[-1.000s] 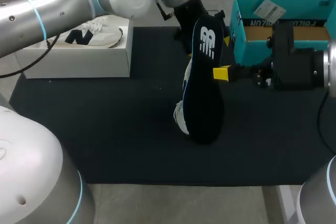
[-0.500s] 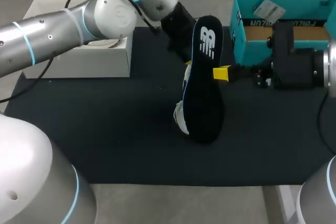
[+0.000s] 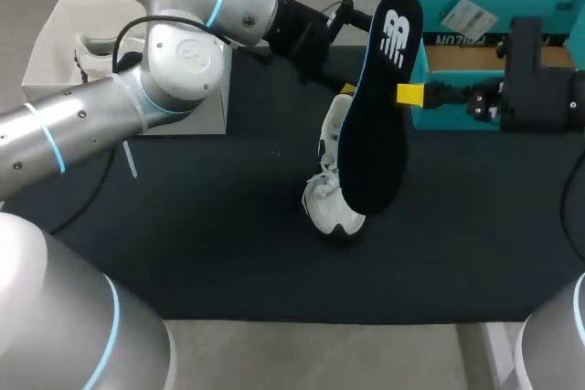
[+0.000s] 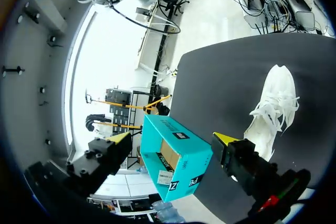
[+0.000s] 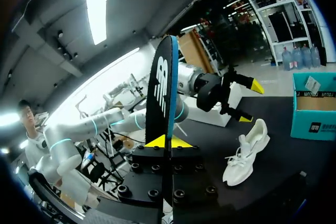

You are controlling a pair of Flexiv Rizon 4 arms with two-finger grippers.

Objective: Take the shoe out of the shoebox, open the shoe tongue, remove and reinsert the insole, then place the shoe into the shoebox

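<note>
Here, insole (image 3: 377,125) upright, logo end uppermost, between clenched right jaws; left jaws wide apart.

Robotics lab, left arm (image 3: 183,52) and right arm (image 3: 539,89) over black mat (image 3: 210,253)

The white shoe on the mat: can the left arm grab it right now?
Probably yes. The left tool is open and the white shoe lies ahead of it with nothing between. The right tool holds the insole up, off the shoe.
</note>
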